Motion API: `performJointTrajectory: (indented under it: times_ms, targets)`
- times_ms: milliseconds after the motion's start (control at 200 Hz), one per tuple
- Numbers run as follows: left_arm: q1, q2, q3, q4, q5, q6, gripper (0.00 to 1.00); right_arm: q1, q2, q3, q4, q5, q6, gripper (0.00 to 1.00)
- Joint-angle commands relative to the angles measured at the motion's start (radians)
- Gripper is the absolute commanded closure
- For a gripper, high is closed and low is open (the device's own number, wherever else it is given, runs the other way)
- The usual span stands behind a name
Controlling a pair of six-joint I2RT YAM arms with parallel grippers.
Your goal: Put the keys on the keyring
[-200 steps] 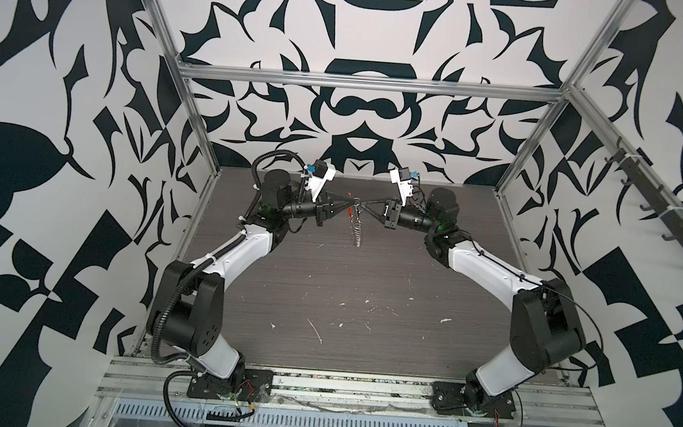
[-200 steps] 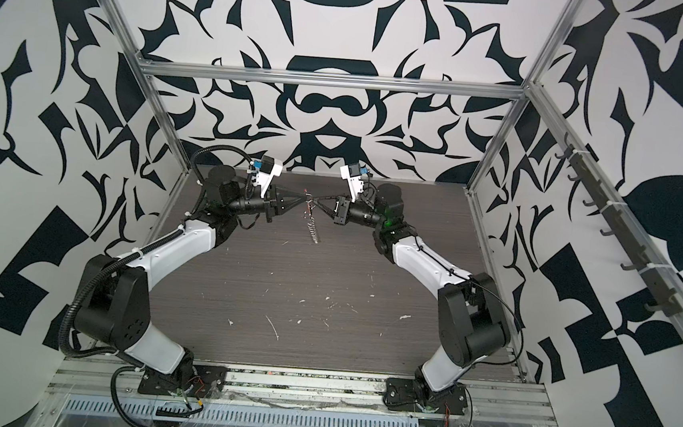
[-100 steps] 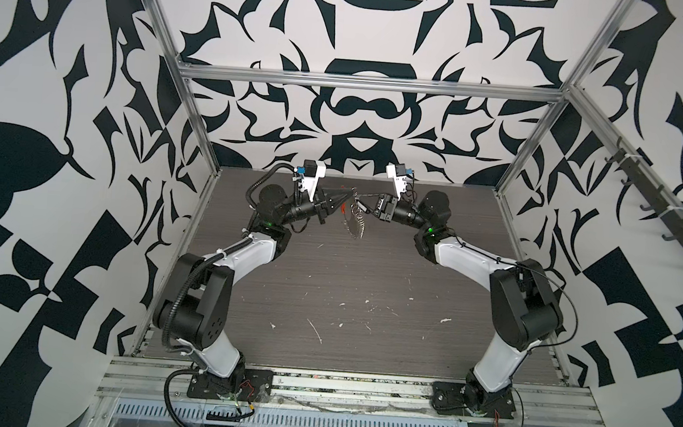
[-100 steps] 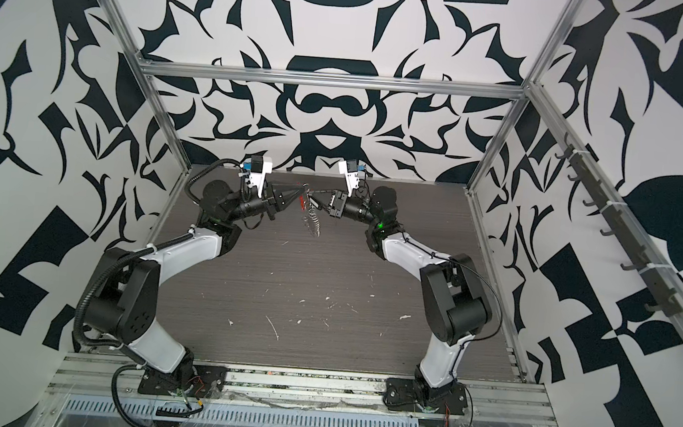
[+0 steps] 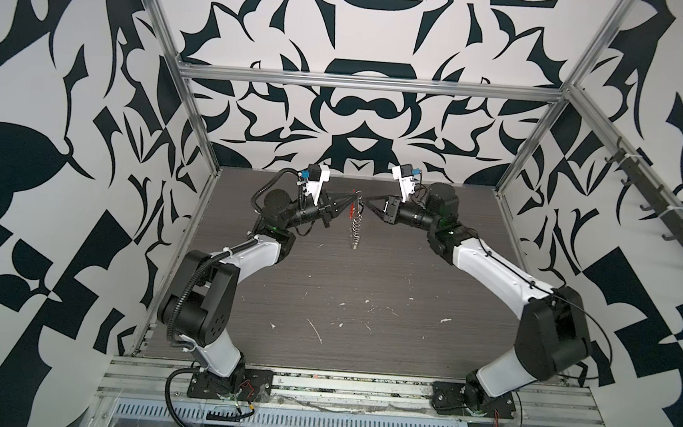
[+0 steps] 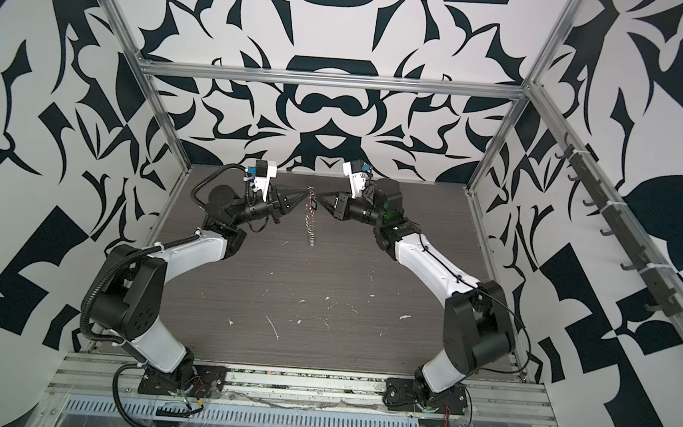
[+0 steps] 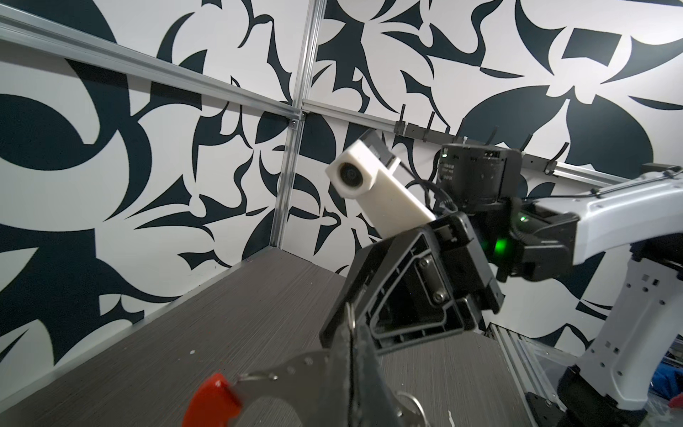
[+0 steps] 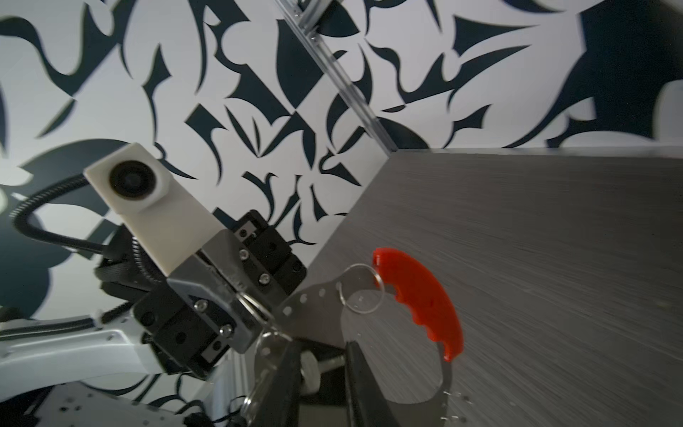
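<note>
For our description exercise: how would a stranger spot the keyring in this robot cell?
Look to the far end of the grey wood-grain table, where the black left pincer and right pincer nearly meet. From the left one hangs the keyring, a dangling silvery metal loop with a curved red plastic section, the only red there.

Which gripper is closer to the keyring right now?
Left. The left gripper is clamped on the keyring, holding it in the air. The right gripper sits just beside it on the opposite side, jaws slightly apart; whether it touches is unclear.
</note>
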Motion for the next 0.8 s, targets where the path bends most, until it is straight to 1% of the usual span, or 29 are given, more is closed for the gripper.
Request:
performJointTrajectory:
  times_ms: [0, 110, 230, 370, 480, 635, 795]
  targets:
    - [-0.001, -0.045, 0.009, 0.046, 0.021, 0.008, 1.00, -0.008, -0.041, 0.050, -0.232, 0.157, -0.206, 0.74]
    - [-0.001, -0.042, 0.012, 0.060, 0.022, -0.014, 1.00, -0.008, -0.046, 0.073, -0.231, 0.147, -0.206, 0.74]
    - [0.000, -0.022, 0.015, 0.094, 0.038, -0.051, 1.00, -0.008, -0.051, 0.056, -0.134, 0.089, -0.184, 0.74]
    - [-0.001, -0.005, 0.027, 0.107, 0.052, -0.066, 1.00, -0.008, -0.049, 0.023, 0.033, -0.011, -0.107, 0.71]
    - [-0.001, 0.001, 0.034, 0.115, 0.058, -0.082, 1.00, -0.008, -0.044, 0.006, 0.146, -0.057, -0.042, 0.68]
    - [0.000, 0.007, 0.034, 0.125, 0.067, -0.098, 1.00, -0.008, -0.026, 0.008, 0.237, -0.098, 0.011, 0.67]
    - [0.000, 0.021, 0.036, 0.168, 0.075, -0.136, 1.00, -0.008, 0.016, 0.010, 0.372, -0.171, 0.115, 0.67]
